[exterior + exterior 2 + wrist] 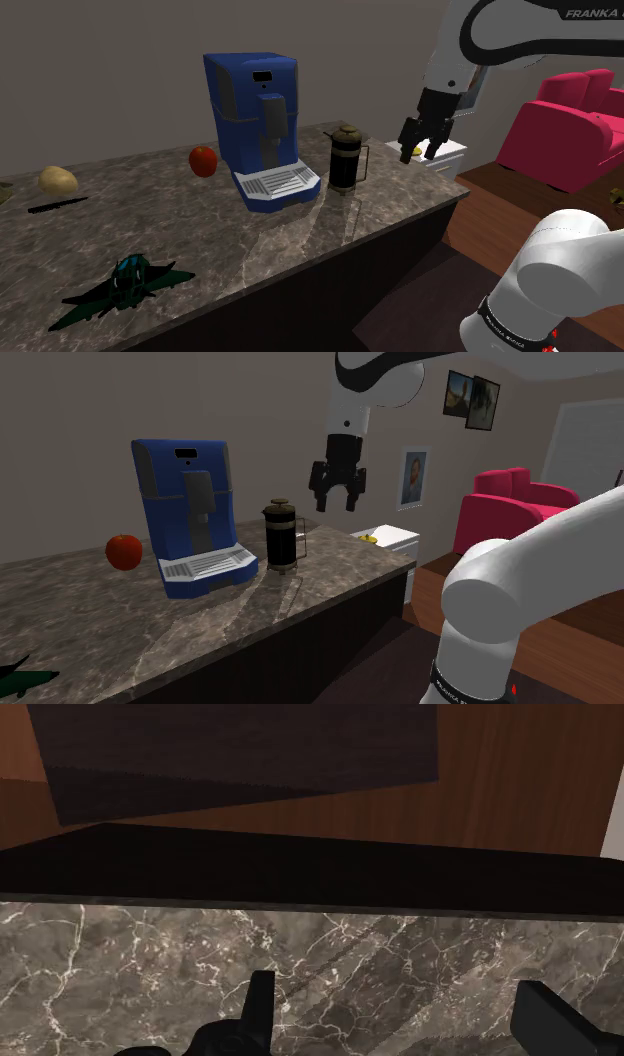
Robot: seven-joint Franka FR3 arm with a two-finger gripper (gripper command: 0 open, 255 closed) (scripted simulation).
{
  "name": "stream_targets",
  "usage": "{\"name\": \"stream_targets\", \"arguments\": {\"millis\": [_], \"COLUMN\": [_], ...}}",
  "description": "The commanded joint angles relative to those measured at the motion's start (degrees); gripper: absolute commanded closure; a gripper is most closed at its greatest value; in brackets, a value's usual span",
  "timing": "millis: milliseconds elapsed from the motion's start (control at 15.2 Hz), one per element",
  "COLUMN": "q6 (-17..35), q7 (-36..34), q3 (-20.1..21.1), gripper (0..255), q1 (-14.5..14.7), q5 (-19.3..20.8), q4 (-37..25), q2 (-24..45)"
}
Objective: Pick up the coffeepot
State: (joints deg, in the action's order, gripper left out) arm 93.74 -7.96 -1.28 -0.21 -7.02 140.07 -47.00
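Gripper open: fingers apart, nothing between them, hanging in the air over the counter's end and touching nothing. Second exterior view has the gripper the same way, fingers pointing down.

Coffeepot is a dark glass French press with a plunger knob and side handle. It stands upright on the marble counter, at about 8 o'clock from the gripper in the shoulder view, lower and apart from it. In the second exterior view the coffeepot is at 7 o'clock from the gripper.

- Blue coffee machine: just beside the pot at its 9 o'clock, not touching.
- Red apple: near the machine, at its 9 o'clock.
- Potato: farther that way, black knife at its 6 o'clock.
- Dark green-black object: at the counter's near edge — cannot tell what it is.
- White cabinet: past the counter end, yellow item on top.
- Pink armchair: 3 o'clock of the gripper, well apart.

Wrist view: marble counter, its dark edge, wood floor beyond.
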Motion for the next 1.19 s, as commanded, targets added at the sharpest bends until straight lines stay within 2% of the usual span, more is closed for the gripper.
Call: {"name": "stream_targets", "arguments": {"millis": [0,528,1122], "q6": [0.0,5.2,5.2], "q7": [0.0,1.5,2.4], "q3": [0.0,-1.1,-2.1], "gripper": [0,0,0], "q1": [0.0,-0.7,-1.5], "q5": [0.0,2.2,3.9], "q4": [0.0,-13.6,-34.0], "q2": [0.0,19.0,39.6]}}
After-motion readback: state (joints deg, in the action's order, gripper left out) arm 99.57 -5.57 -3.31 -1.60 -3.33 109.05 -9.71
